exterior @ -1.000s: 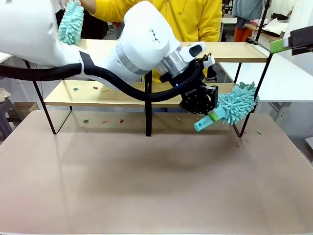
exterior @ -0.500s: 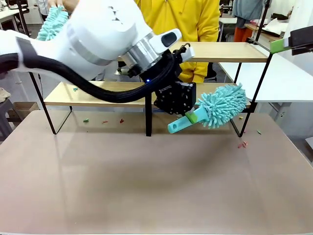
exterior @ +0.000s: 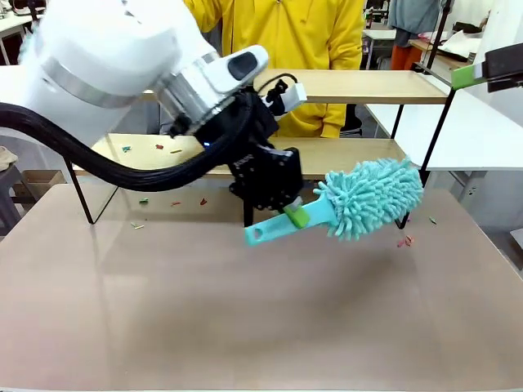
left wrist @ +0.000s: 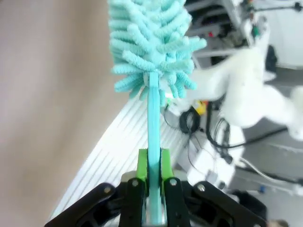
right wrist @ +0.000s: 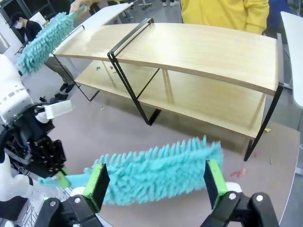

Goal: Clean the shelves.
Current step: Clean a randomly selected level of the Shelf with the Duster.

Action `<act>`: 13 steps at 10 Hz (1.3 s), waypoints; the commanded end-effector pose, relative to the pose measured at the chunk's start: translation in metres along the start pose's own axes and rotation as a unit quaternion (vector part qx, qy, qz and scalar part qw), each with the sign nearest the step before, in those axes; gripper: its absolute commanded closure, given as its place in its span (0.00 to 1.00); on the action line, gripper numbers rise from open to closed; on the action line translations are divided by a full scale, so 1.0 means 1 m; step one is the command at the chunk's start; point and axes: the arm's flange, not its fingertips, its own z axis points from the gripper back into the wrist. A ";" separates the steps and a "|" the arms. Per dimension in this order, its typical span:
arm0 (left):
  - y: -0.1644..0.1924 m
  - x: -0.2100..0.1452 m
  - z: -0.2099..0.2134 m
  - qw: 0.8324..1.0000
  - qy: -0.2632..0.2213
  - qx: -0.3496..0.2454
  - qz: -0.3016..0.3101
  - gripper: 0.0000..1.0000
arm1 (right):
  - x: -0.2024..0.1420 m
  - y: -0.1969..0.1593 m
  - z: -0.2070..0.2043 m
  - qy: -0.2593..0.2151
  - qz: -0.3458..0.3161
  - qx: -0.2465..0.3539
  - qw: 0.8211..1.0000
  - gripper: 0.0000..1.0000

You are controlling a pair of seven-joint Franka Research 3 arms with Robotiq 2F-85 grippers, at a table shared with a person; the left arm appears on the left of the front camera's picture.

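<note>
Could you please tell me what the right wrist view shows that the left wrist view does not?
Right wrist view: the two-tier shelves, a person in a yellow top behind them, a second teal duster held up at their far end, coloured scraps on the table, and the right gripper, open. Left wrist view: the left gripper close up, its green pads shut on the duster handle, plus cables beyond the table edge. Both: the held teal duster and the grey-brown tabletop.
</note>
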 end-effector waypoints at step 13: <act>0.022 -0.138 0.290 0.973 -0.155 -0.136 -0.102 0.88 | 0.000 0.000 0.000 0.001 -0.001 0.003 1.000 0.00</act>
